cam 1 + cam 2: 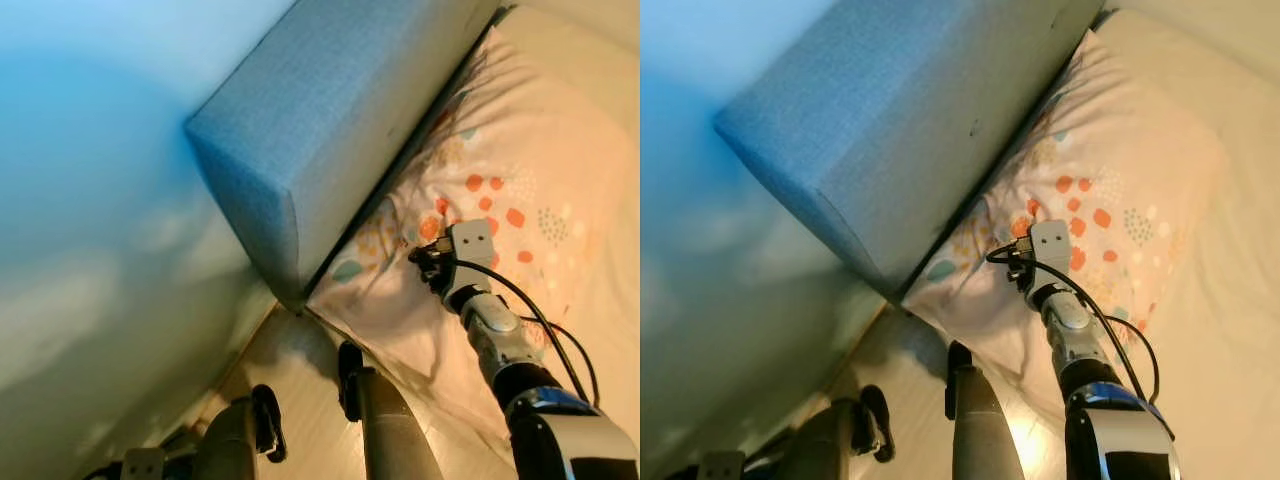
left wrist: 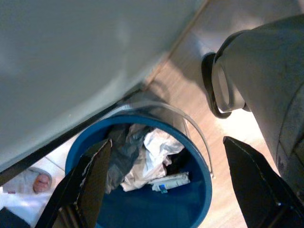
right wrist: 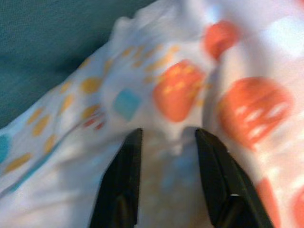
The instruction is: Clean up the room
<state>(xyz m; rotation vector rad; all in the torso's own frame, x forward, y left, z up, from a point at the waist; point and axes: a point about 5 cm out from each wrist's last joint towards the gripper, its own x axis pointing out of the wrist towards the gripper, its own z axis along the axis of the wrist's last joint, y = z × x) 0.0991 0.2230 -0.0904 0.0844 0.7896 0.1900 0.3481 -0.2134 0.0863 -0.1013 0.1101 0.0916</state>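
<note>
Beside the blue headboard (image 1: 320, 120), the right gripper (image 3: 166, 178) presses parted fingers into the patterned pillow (image 1: 520, 200); pinch fabric firmly before lifting.

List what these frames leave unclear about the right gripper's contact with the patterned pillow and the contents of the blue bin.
- Right gripper on the white pillow with orange and blue spots: right wrist view is blurred; whether fabric is pinched cannot be told.
- Round blue plastic bin: left wrist view, near rim cut by the edge; crumpled rubbish unidentifiable.
- Blue fabric headboard: cut off at the top edge in the eye views.
</note>
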